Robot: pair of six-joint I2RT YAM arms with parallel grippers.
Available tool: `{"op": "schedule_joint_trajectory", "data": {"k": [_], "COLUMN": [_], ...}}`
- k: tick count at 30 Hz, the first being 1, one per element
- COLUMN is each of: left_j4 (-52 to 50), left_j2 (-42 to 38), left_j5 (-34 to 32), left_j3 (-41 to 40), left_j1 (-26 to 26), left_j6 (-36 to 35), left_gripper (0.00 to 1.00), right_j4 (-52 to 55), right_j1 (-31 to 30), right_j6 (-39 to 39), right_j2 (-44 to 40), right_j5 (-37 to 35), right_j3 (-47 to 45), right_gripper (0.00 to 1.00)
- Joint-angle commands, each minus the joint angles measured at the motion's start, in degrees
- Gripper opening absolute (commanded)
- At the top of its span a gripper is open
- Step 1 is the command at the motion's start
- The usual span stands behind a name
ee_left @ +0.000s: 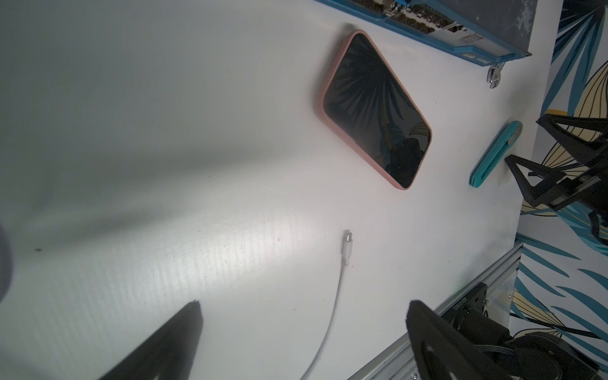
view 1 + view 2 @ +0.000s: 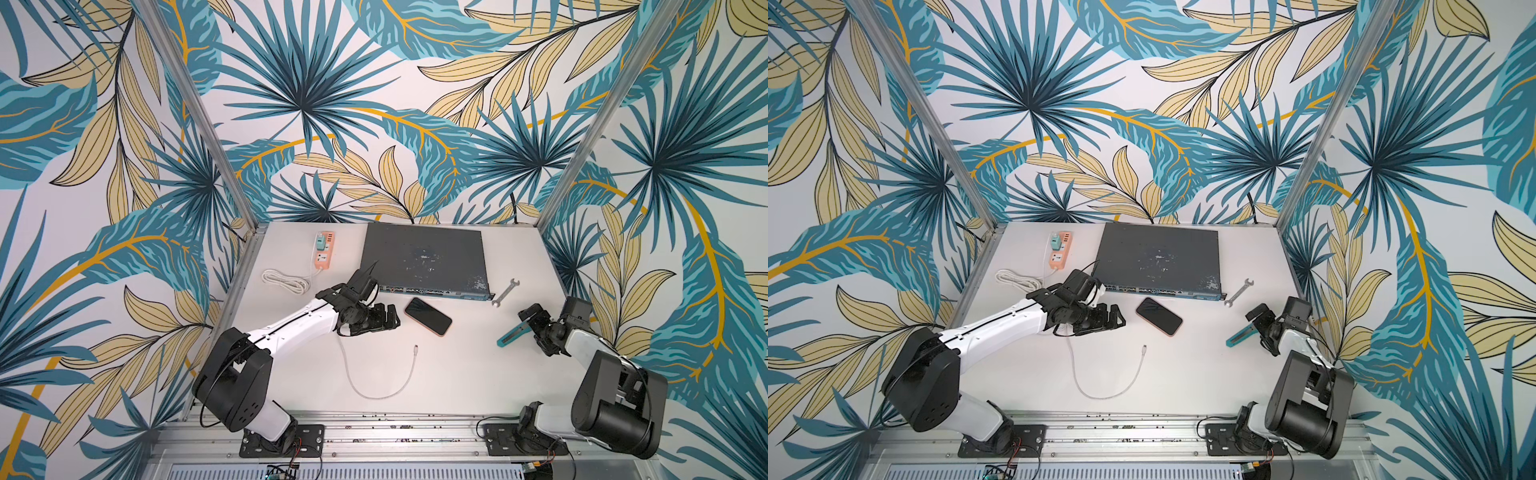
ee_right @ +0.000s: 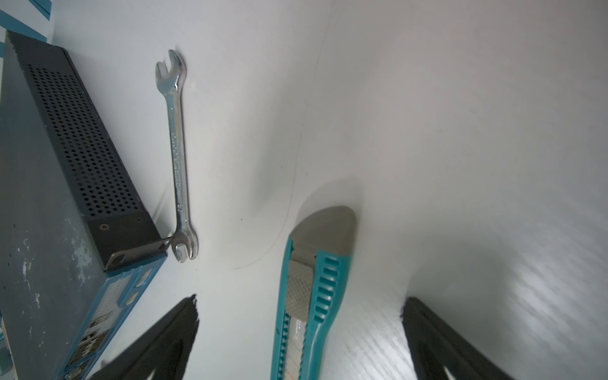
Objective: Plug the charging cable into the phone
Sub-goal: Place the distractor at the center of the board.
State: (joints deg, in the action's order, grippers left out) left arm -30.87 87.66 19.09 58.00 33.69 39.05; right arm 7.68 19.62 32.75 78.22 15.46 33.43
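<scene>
1. Nearest my bases, the charging cable (image 2: 376, 390) lies loose on the white desk (image 2: 465, 374) in a U-shaped loop. One run disappears beneath my left tool (image 2: 392, 319), and the other ends in the plug (image 2: 415, 346), which lies flat.
2. The plug points roughly toward the phone (image 2: 428, 316) but is apart from it, with bare desk between them.
3. My left tool has its fingers spread wide and holds nothing. In the left wrist view the cable runs along the desk between the two blurred fingertips.
4. The phone lies flat, screen up and skewed, just beside my left tool without touching it.
5. My right tool (image 2: 531, 330) is at the right side of the desk, well apart from the phone. Its fingers are spread, and a teal utility knife (image 2: 509, 337) lies on the desk between them with a gap on each side.
6. Beyond the knife lies a steel wrench (image 2: 505, 292), one end right at the corner bracket of the dark grey box (image 2: 424, 257).
7. The box fills the back of the desk just behind the phone. At the far left sit an orange power strip (image 2: 323, 251) and its coiled white cord (image 2: 286, 280).
</scene>
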Motion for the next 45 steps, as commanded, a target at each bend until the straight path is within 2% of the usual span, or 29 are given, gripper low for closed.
{"op": "schedule_joint_trajectory", "data": {"k": [1,19,33,39,45], "left_j4": [0.55,0.31,0.27,0.55,0.57], "left_j2": [-0.88,-3.11,-4.08,-4.38,-4.64], "left_j5": [-0.75,-0.83,-0.89,-0.77,-0.76], "left_j3": [-0.59,-2.21,-3.39,-3.92,-4.03], "left_j1": [0.14,0.14,0.14,0.12,0.14], "left_j6": [0.19,-0.11,-0.11,-0.02,-0.09], "left_gripper": [1.00,1.00,1.00,1.00,1.00], "right_j4": [2.84,4.21,10.16,11.82,14.99], "right_j1": [0.12,0.07,-0.80,-3.98,-11.85], "right_j6": [-0.71,-2.85,-5.11,-7.01,-10.61], "right_j2": [-1.17,-6.14,-10.45,-10.15,-6.61], "right_j5": [-0.96,2.35,1.74,2.59,3.08], "right_j3": [-1.15,-1.02,1.97,4.69,10.37], "right_gripper": [1.00,1.00,1.00,1.00,1.00]}}
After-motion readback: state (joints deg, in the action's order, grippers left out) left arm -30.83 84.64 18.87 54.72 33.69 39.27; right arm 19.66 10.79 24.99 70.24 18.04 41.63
